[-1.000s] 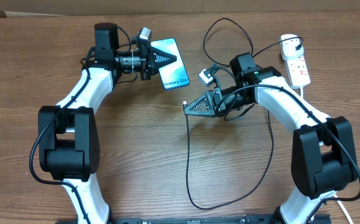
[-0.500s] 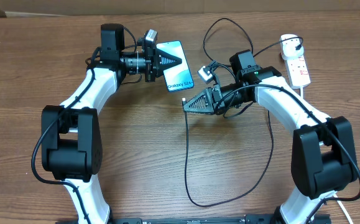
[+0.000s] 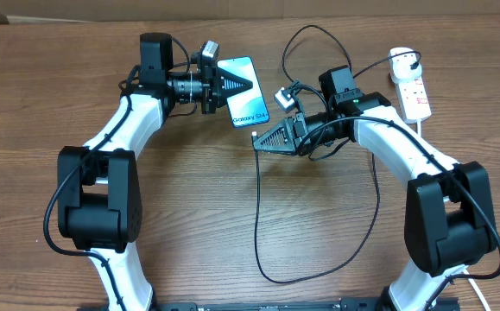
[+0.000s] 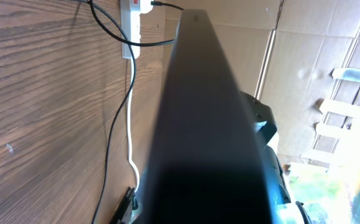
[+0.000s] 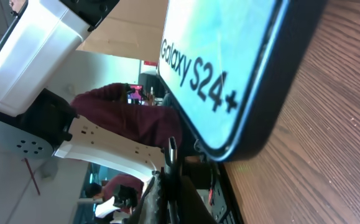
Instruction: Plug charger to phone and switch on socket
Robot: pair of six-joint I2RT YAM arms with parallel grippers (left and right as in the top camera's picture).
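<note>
The phone (image 3: 246, 95) has a lit blue screen and is held flat, screen up, above the table by my left gripper (image 3: 232, 84), which is shut on its top end. In the left wrist view the phone's dark narrow edge fills the middle of the frame. My right gripper (image 3: 262, 143) is shut on the charger's black connector tip (image 5: 172, 151), just below the phone's bottom edge (image 5: 229, 81) and close to it without touching. The charger cable (image 3: 262, 233) loops down the table. The white socket strip (image 3: 414, 91) lies at the back right with the plug adapter (image 3: 402, 60) in it.
The charger cable also loops behind my right arm (image 3: 319, 39) toward the socket. The socket's thick white cord (image 3: 421, 125) runs down under the right arm. Cardboard lines the table's far edge (image 3: 60, 9).
My left gripper carried the phone slightly right a second ago, then held still. My right gripper moved a little toward the table's far edge, bringing the connector closer to the phone's bottom edge.
</note>
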